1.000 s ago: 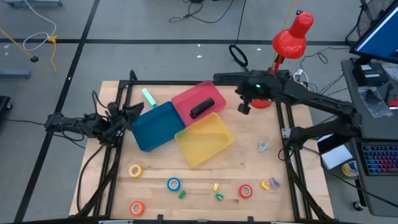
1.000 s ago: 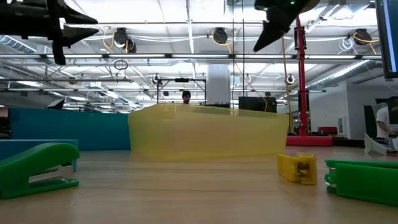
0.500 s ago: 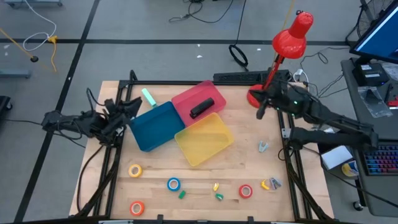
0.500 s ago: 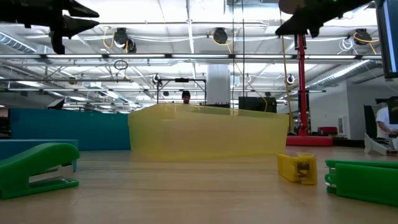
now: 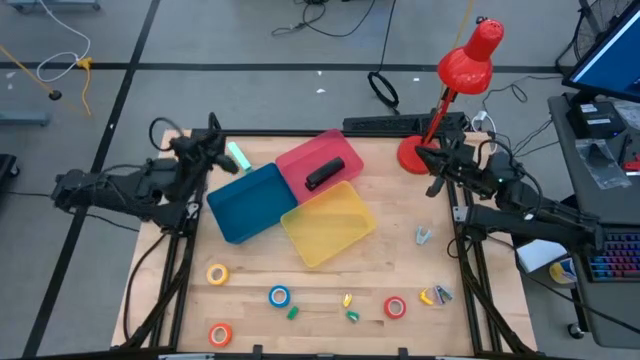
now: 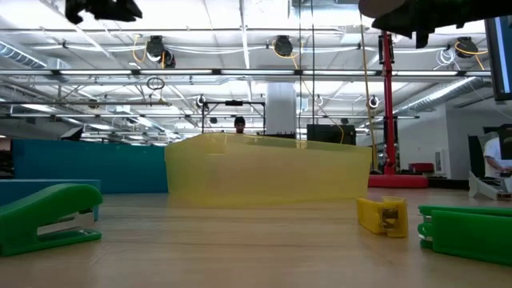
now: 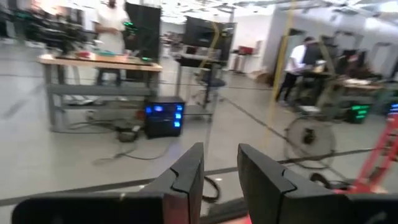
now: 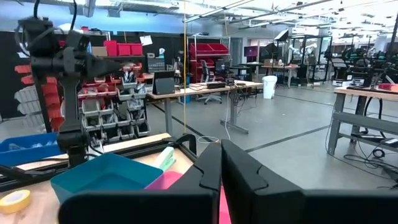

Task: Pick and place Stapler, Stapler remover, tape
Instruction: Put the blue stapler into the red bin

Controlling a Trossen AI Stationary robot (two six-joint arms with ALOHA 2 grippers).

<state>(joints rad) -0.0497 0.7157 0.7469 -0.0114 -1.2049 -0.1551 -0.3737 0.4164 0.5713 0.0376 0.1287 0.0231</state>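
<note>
Three bins sit mid-table: blue, red with a black stapler lying inside, and yellow. A mint-green stapler lies beyond the blue bin. Yellow, blue, orange and red tape rolls lie flat near the table's near edge. A small grey staple remover lies right of the yellow bin. My left gripper hovers open at the far left. My right gripper hovers shut by the lamp base.
A red desk lamp stands at the far right corner. Small green and yellow staplers and a yellow-purple piece lie near the near edge; in the low view they show as two green staplers and a yellow piece.
My right gripper has drawn back from beside the red bin toward the table's right edge, ending by the lamp base. My left gripper has moved toward the table's far edge and risen. Nothing on the table has moved.
</note>
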